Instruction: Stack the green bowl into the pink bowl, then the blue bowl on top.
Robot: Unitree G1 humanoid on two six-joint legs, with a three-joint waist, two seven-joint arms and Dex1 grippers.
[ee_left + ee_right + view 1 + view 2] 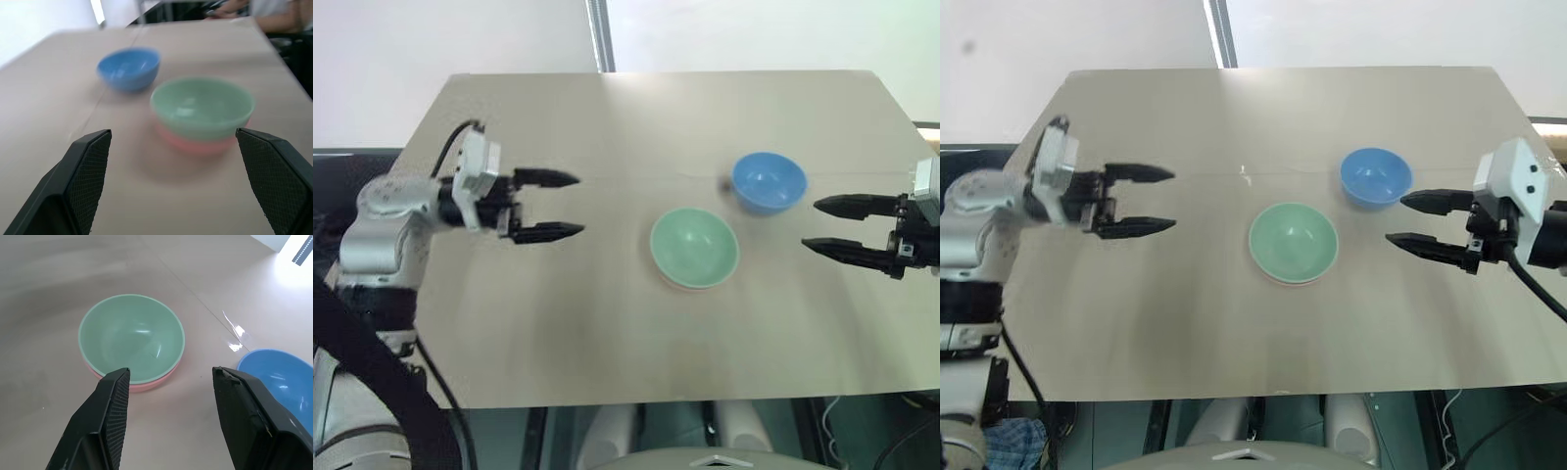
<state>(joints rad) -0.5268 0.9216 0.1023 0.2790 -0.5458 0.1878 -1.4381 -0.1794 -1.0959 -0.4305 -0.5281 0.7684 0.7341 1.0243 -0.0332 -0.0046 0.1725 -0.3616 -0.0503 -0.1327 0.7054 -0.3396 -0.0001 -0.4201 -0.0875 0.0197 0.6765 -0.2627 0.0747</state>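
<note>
Bright, even daylight washes the tan table (607, 323), strongest at the upper edge of the head views, where the background bleaches to white. A small glare patch glints on the tabletop seam in the right wrist view. The left wrist view is soft throughout: the green bowl (202, 106) and blue bowl (129, 67) look smeared.

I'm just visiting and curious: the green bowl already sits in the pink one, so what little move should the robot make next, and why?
Probably the right hand should ease toward the blue bowl to grip its rim. The green bowl is nested in the pink bowl, so only the blue one is left, standing alone on the table. The right hand is open and closest to it; the left hand, also open, is farther off.
</note>
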